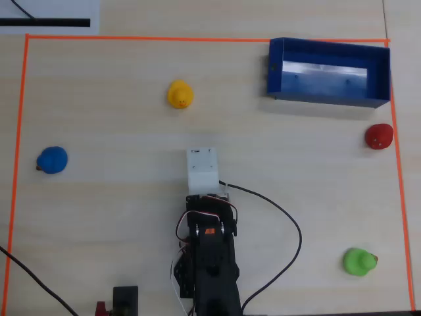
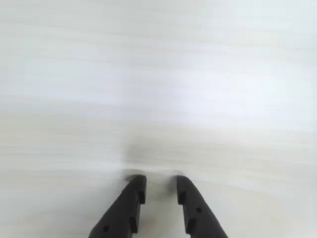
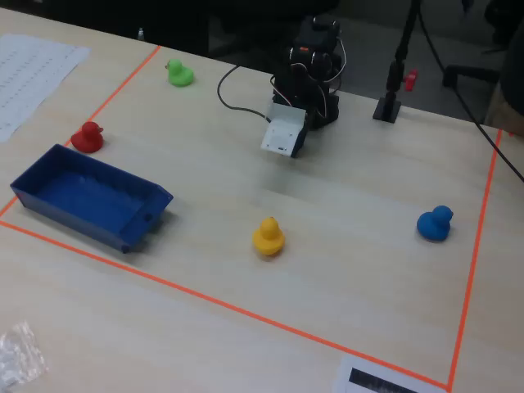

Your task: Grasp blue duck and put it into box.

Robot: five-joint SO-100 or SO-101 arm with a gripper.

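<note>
The blue duck (image 1: 52, 160) sits alone at the far left of the overhead view, and at the right (image 3: 434, 223) in the fixed view. The dark blue box (image 1: 325, 97) stands open at the top right of the overhead view and at the left (image 3: 74, 223) in the fixed view, with nothing in it. My arm is folded back near its base, its white wrist block (image 1: 202, 168) far from both duck and box. In the wrist view my gripper (image 2: 159, 181) is slightly open over bare table, with nothing between its black fingers (image 2: 133, 198).
A yellow duck (image 1: 179, 94) sits in front of the arm, a red duck (image 1: 379, 136) just below the box, and a green duck (image 1: 358, 261) at the lower right. Orange tape (image 1: 197, 38) frames the workspace. A black cable (image 1: 289, 224) loops beside the arm.
</note>
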